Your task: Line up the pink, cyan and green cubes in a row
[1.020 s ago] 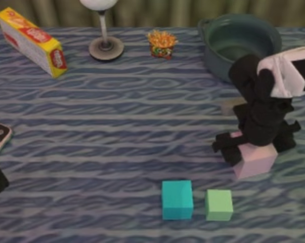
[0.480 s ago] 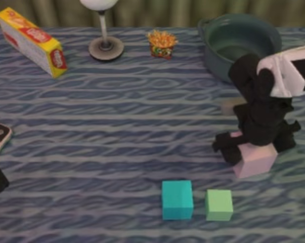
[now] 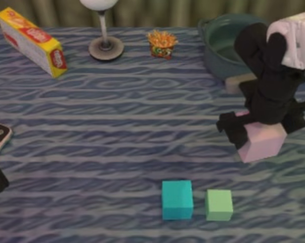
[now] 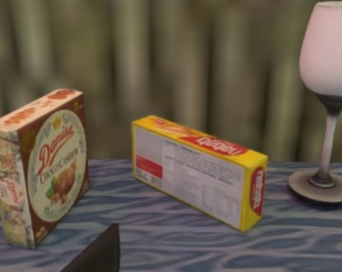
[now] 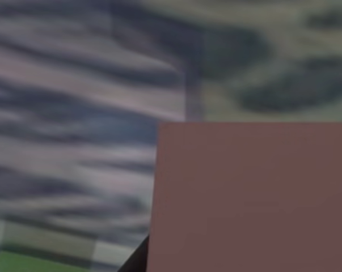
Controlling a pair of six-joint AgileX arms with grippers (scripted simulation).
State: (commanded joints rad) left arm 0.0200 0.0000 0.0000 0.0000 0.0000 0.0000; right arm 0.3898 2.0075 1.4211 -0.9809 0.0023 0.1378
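The top view looks down from above the table (image 3: 117,106), tilted toward 12 o'clock, so the far edge and curtain show. The left wrist view sits low and close over the cloth near 9 o'clock, facing toward 11 o'clock; it shares the yellow box (image 4: 202,170) (image 3: 33,40) and the wine glass (image 4: 329,90) (image 3: 104,30) with the top view. The right wrist view is pressed very near the pink cube (image 5: 253,195) (image 3: 263,144) (it fills much of that frame), at about 3 o'clock.
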